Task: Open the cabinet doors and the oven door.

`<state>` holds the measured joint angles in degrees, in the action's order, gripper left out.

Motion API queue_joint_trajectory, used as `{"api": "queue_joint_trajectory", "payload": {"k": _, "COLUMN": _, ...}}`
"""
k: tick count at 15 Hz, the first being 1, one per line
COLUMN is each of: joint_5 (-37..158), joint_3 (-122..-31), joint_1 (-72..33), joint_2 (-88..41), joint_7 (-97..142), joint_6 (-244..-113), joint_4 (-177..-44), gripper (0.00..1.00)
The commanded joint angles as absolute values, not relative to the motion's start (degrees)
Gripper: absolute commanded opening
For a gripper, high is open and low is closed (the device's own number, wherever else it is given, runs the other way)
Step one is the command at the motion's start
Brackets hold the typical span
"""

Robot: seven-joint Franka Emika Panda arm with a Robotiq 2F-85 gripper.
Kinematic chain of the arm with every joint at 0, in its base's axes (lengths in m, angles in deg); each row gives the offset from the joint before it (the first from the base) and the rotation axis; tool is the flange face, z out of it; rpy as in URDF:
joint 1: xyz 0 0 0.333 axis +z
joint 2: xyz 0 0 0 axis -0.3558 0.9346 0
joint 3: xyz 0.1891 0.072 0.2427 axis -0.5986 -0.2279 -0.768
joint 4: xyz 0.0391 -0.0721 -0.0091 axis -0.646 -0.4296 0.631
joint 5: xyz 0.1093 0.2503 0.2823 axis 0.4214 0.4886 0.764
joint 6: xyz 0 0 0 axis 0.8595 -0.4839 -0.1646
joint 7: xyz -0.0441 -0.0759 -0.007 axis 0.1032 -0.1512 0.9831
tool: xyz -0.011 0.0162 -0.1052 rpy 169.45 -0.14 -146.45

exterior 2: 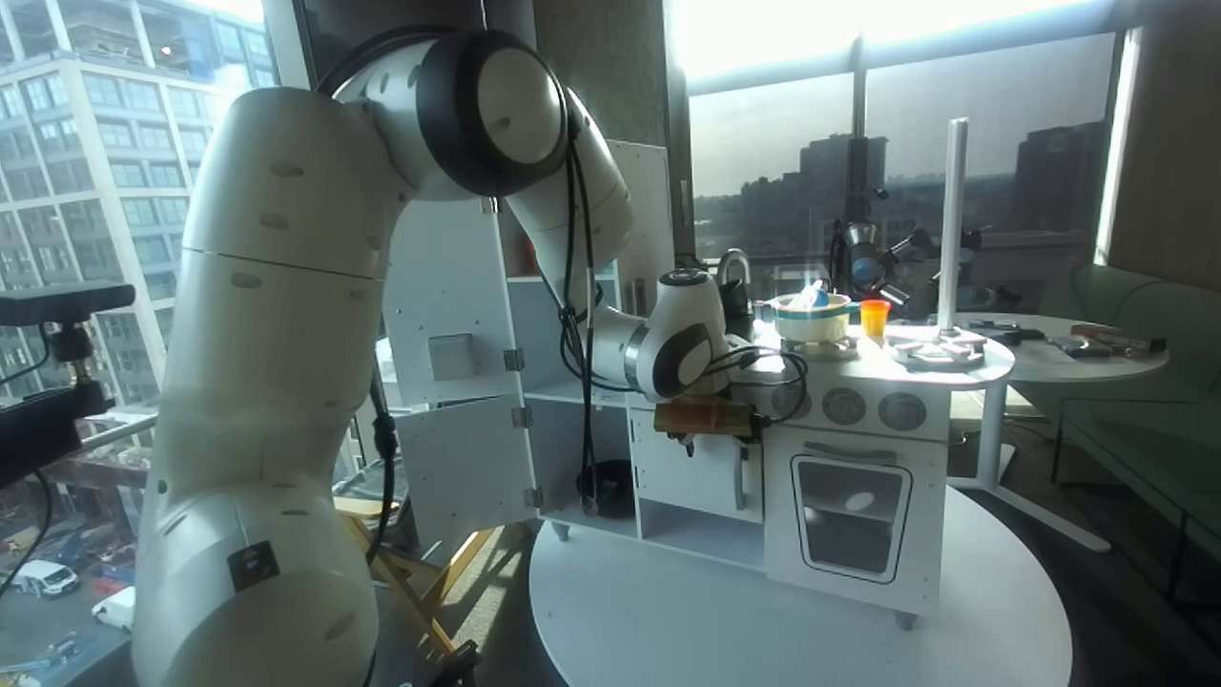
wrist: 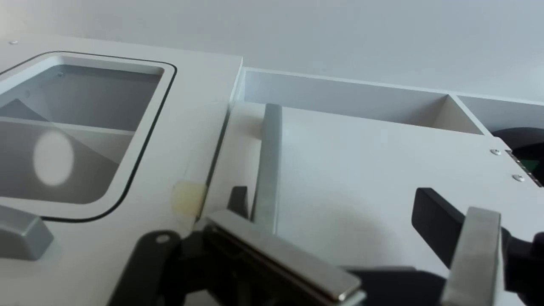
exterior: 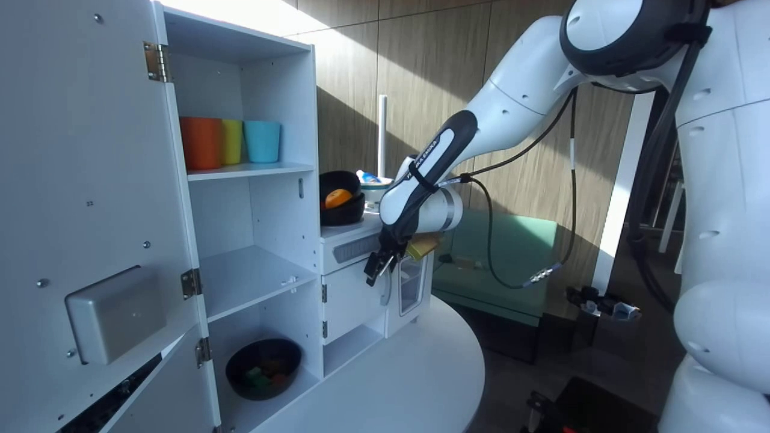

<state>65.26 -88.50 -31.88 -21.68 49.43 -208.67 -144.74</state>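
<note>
The tall cabinet door (exterior: 90,180), with a square grey inset (exterior: 115,316), stands swung open. The lower cabinet door (exterior: 165,388) also stands open. Both doors (exterior 2: 444,296) (exterior 2: 467,468) show open in the exterior views. The middle cabinet door (exterior: 354,297), a small white panel hinged at one side, looks shut. Its vertical grey handle (wrist: 270,165) shows in the wrist view. My gripper (exterior: 380,269) is in front of this door (exterior 2: 696,482). In the wrist view its fingers (wrist: 335,212) are wide apart, with the handle between them, nearer the left finger. Contact cannot be told.
The oven door, a windowed front panel (exterior 2: 849,515) with a grey handle, is beside the middle cabinet door. Black bowls (exterior: 341,195), a pot (exterior 2: 811,320), an orange cup (exterior 2: 874,317) and a white pole (exterior 2: 954,219) stand on the counter. Cups (exterior: 261,141) and a black bowl (exterior: 264,367) are inside the cabinet.
</note>
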Motion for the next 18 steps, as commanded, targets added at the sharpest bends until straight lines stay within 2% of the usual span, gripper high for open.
{"api": "queue_joint_trajectory", "payload": {"k": 1, "joint_5": 52.3, "joint_3": -77.84, "joint_1": -21.9, "joint_2": -26.21, "joint_7": 35.75, "joint_6": -201.17, "joint_4": -146.15, "gripper": 1.0}}
{"api": "queue_joint_trajectory", "payload": {"k": 5, "joint_5": 33.53, "joint_3": -70.97, "joint_1": -14.8, "joint_2": -28.72, "joint_7": 16.74, "joint_6": -188.16, "joint_4": -144.5, "gripper": 1.0}}
{"api": "queue_joint_trajectory", "payload": {"k": 8, "joint_5": 29.02, "joint_3": -72.48, "joint_1": -15.42, "joint_2": -30.28, "joint_7": 12.07, "joint_6": -183.38, "joint_4": -144.22, "gripper": 1.0}}
{"api": "queue_joint_trajectory", "payload": {"k": 14, "joint_5": 34.75, "joint_3": -74.81, "joint_1": -17.64, "joint_2": -28.23, "joint_7": 14.27, "joint_6": -189.13, "joint_4": -144.41, "gripper": 1.0}}
{"api": "queue_joint_trajectory", "payload": {"k": 18, "joint_5": 41.09, "joint_3": -75.28, "joint_1": -19.34, "joint_2": -24.87, "joint_7": 16.75, "joint_6": -200.2, "joint_4": -144.81, "gripper": 1.0}}
